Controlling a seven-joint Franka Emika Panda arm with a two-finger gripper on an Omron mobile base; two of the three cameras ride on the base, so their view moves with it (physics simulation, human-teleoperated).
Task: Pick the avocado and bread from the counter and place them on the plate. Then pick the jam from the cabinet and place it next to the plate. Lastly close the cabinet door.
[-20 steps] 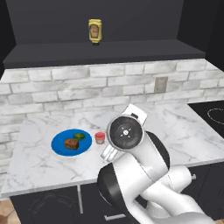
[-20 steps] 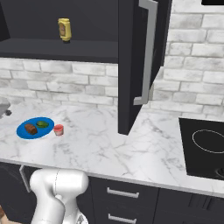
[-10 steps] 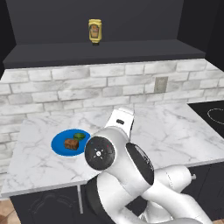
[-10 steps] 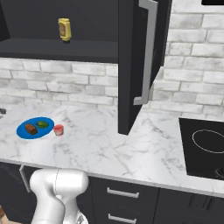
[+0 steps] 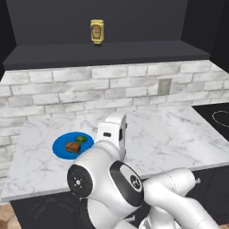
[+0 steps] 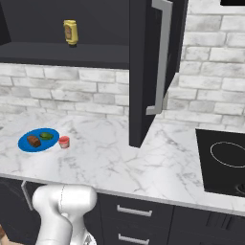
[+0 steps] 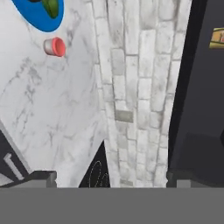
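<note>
The dark black upper wall cabinet [image 6: 95, 28] is seen with its black moulded cabinet door [image 6: 155, 62] standing open, so closing it is judged the only step left. Its shelf holds a yellow bottle [image 6: 70, 32]. On the white marble counter [image 6: 115, 160], the flat blue plate [image 6: 38, 140] carries the brown bread chunk [image 6: 33, 141] and green avocado [image 6: 46, 136]; the small red jam jar [image 6: 63, 141] stands just beside it. The gripper [image 7: 111, 177] is spread wide, empty.

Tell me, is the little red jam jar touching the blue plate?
Apart. The right base view shows the jam standing just right of the plate, with a thin strip of white counter between them.
</note>
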